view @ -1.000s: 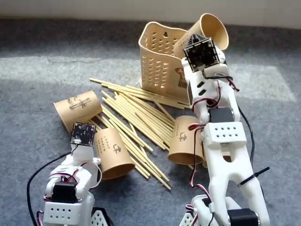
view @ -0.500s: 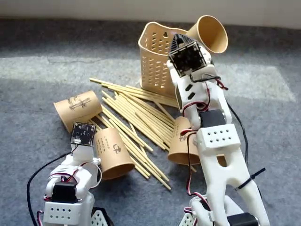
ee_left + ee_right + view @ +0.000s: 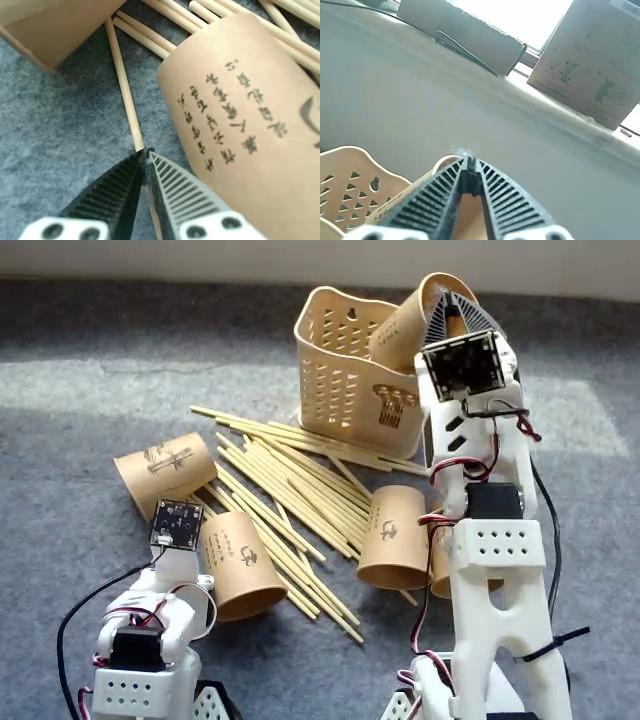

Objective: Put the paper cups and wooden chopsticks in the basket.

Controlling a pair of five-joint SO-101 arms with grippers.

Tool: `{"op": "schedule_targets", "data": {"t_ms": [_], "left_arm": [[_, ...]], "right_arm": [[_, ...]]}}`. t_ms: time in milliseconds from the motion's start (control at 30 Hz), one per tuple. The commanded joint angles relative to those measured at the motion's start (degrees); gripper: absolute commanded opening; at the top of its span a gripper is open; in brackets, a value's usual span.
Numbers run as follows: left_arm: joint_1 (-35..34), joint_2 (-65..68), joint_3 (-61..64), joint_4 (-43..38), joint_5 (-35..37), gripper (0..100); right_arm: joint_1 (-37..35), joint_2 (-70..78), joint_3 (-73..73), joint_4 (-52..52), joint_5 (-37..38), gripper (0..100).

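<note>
Right pincer (image 3: 447, 300) is shut near a cup (image 3: 400, 335) at the basket (image 3: 340, 370).
High view: cup tilted on the basket's rim, chopsticks (image 3: 290, 490) spread on the counter (image 3: 80, 440). Left wrist view: left pincer (image 3: 146, 152) shut empty above a chopstick (image 3: 122, 85) beside a lying cup (image 3: 250, 115). Right wrist view: pincer shut in front of the cup's mouth.

White printed arms (image 3: 487, 570) — black servos (image 3: 492, 502), red-black cables (image 3: 440, 462); ribbed dark jaws.

Far left: bare tabletop (image 3: 90, 370), I can pass freely.
Middle: chopsticks (image 3: 290, 490) sprawl between lying cups (image 3: 165, 472), blocking my low passes.
Far centre: tilted cup (image 3: 400, 330) leans over the basket's (image 3: 340, 380) right rim, crowding entry.
</note>
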Motion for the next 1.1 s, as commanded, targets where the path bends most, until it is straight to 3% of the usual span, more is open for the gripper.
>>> {"op": "schedule_targets", "data": {"t_ms": [0, 633, 933, 1067], "left_arm": [[-0.13, -0.57, 1.1, 0.26, -0.44, 1], [-0.13, -0.57, 1.1, 0.26, -0.44, 1], [-0.13, -0.57, 1.1, 0.26, -0.44, 1], [-0.13, -0.57, 1.1, 0.26, -0.44, 1]], "right_arm": [[0.57, -2.15, -2.15, -1.36, -0.53, 1.5], [-10.15, 9.1, -1.36, -0.92, -0.53, 1.5], [-9.89, 0.4, -2.77, -0.92, -0.53, 1.5], [-6.64, -2.42, -2.77, -0.92, -0.62, 1.5]]}}
